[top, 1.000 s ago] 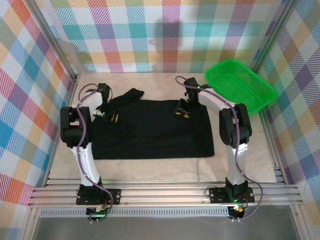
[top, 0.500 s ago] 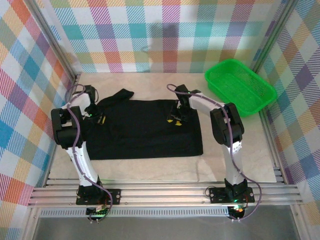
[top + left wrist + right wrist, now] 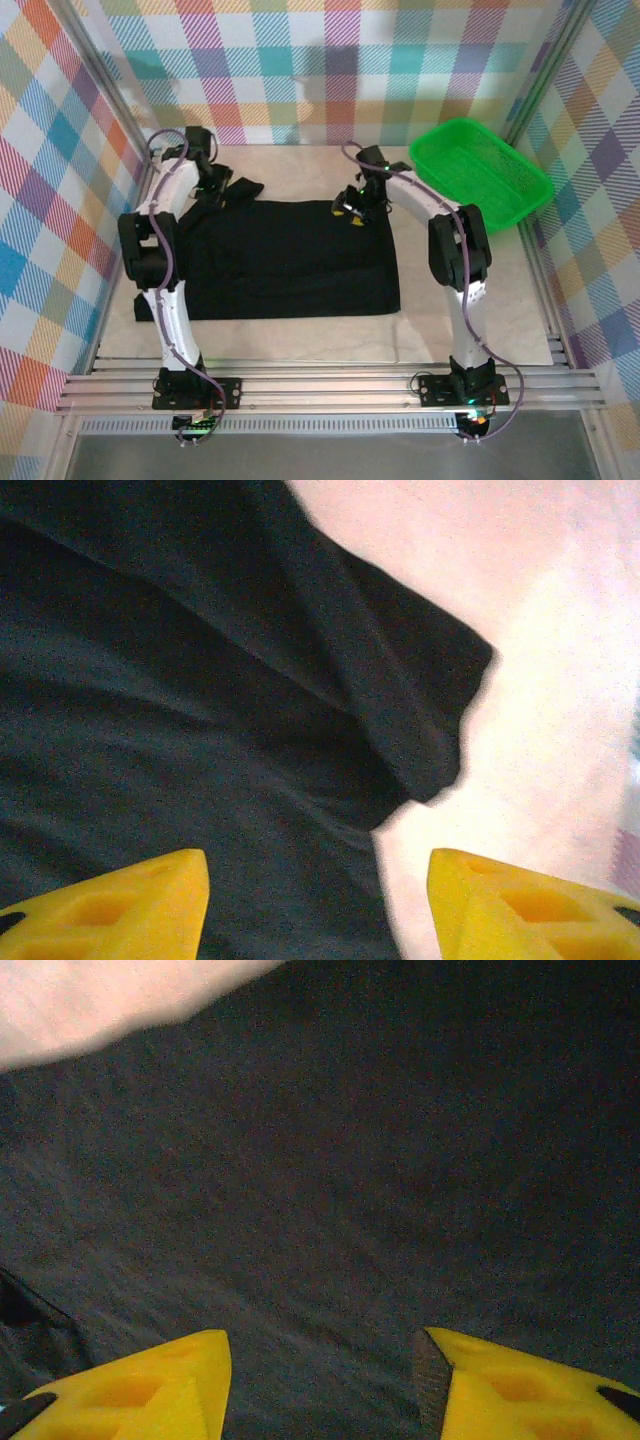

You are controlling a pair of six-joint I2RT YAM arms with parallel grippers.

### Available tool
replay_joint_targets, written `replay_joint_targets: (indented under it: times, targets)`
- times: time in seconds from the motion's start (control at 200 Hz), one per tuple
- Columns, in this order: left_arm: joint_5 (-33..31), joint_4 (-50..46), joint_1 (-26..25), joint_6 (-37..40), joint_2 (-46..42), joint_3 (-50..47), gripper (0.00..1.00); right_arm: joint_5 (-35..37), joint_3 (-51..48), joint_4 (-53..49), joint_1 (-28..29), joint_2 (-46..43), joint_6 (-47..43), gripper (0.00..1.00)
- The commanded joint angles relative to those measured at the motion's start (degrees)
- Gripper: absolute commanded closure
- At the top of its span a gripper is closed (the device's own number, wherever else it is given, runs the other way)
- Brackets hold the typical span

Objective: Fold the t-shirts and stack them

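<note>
Two hands are hovering at the far edge of a plain black short-sleeved t-shirt of soft cloth. It's lying spread out on the pale, smooth desk between the arms, well apart from the bright green plastic mesh basket sitting at the far right corner. The left hand is hanging over the shirt's far left corner, and in its wrist view the yellow fingers are standing wide apart with nothing between them, just dark cloth underneath and a rumpled sleeve poking out onto bare desk ahead. The right hand is sitting over the far right part of the shirt, fingers likewise spread and gripping nothing, only flat black fabric below. So both are open and empty as far as I'm seeing. Handling-wise, I'm guessing this thing is light and totally floppy. It isn't going to break, but it's going to sag, drag and bunch up the moment one corner is lifted without the other. The flat middle is giving the fingers nothing to pinch, so I'm thinking the places to grab are the edges, meaning that loose sleeve or the shoulder corner on the left and the matching far corner on the right, pinching low enough to catch every layer.
</note>
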Motion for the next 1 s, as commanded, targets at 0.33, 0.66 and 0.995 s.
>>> replay_joint_targets:
  times: [0.33,0.66,0.995]
  targets:
    - [4.0,-3.0,-2.6,-14.7,16.0,16.9,0.33,-3.2,14.9,-3.8,-4.8,4.3,-3.2,0.45]
    - [1.1,-2.3,-1.0,-14.1,19.2,21.8,0.93,-1.0,12.4,-4.1,-5.7,3.8,-3.3,0.47]
    - [3.4,1.5,3.6,-9.2,16.6,22.2,1.0,8.9,19.5,-10.2,-7.4,9.5,-1.7,0.49]
